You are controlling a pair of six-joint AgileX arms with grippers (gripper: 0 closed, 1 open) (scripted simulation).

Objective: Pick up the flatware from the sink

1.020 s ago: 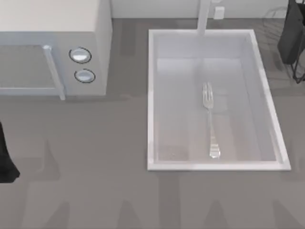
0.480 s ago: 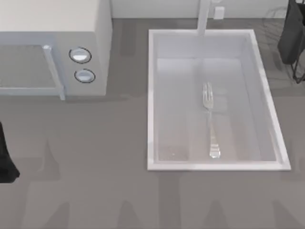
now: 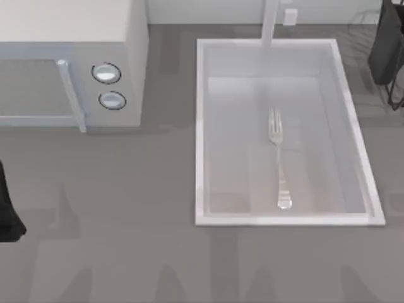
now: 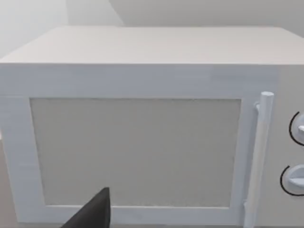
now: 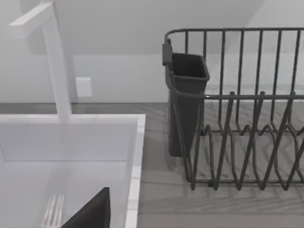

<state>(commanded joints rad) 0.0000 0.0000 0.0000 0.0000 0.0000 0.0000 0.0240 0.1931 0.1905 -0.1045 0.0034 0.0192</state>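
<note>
Top view, slim shiny fork [image 3: 278, 158], white rectangular sink [image 3: 200, 126]

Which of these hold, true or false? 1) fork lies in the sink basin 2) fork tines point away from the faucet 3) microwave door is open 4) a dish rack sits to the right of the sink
1) The fork lies in the sink: true.
2) Tines point away from the faucet: false, the tines point toward the faucet and the rounded handle end lies at the near wall.
3) The microwave door is open: false, it sits shut, flush with the front.
4) A dish rack stands to the right of the sink: true, with a dark cutlery cup on it.
</note>
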